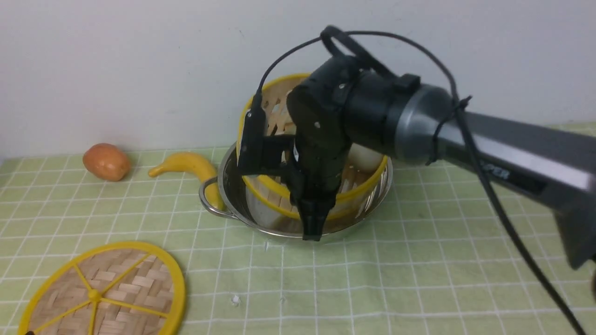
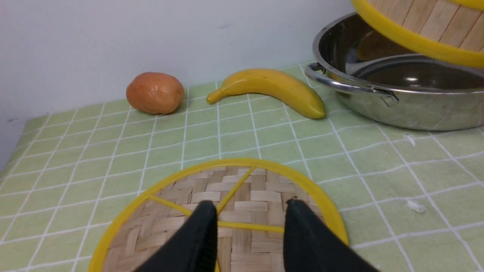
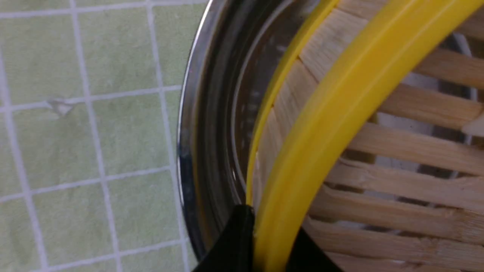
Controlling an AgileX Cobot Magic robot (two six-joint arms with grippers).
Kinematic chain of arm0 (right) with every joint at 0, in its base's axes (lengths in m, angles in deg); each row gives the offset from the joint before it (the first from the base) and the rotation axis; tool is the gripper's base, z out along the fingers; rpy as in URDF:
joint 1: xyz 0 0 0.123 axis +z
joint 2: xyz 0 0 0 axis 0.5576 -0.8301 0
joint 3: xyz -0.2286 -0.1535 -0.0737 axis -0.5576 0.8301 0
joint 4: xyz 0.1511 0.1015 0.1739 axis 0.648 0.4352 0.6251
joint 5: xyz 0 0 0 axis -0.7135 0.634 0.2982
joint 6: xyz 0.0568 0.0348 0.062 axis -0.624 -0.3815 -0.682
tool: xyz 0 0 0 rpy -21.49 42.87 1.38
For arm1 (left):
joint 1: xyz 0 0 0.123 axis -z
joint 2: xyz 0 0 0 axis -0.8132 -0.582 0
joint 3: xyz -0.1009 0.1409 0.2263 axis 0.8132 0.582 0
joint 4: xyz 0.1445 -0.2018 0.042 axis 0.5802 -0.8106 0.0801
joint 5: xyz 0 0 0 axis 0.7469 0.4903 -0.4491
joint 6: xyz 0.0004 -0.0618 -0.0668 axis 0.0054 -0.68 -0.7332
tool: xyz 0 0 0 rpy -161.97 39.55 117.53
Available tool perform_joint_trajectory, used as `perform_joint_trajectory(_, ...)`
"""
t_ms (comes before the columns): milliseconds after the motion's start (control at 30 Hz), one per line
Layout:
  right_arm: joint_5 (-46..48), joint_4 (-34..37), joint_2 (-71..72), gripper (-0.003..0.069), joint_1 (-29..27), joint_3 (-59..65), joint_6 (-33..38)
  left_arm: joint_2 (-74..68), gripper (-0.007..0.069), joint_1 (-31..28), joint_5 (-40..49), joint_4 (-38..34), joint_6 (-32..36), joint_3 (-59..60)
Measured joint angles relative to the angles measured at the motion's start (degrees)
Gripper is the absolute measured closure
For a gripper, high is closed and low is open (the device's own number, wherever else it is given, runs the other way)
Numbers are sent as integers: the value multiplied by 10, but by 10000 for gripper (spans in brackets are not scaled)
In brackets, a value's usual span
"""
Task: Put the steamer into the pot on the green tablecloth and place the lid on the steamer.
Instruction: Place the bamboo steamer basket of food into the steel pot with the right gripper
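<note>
One side of the steamer (image 1: 274, 109) sits low inside the pot (image 1: 235, 195), which stands toward the back edge of the green tablecloth (image 1: 419, 260); its far side is tilted up. The right gripper (image 3: 270, 245) is clamped on the near rim, so I judge the basket must come down flat. The left gripper (image 2: 251, 206), fingers apart, hovers over the lid (image 1: 107, 288) at the near left corner.

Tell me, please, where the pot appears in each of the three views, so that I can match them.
Front view: the pot is in the middle, on the green tablecloth, with the tilted steamer in it.
Left wrist view: the pot lies beside the banana, under the steamer.
Right wrist view: the pot's steel wall runs between the green tablecloth and the steamer.
Shared landmark: the steamer's yellow rim.
</note>
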Motion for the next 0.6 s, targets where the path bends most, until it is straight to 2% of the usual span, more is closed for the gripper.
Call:
perform_joint_trajectory(467,1,-8,-64,596,0,-11,13,0,382,0,0,0,0,0)
perform_joint_trajectory(600,2,-19,-62,501,0,-12,16,0,382,0,0,0,0,0)
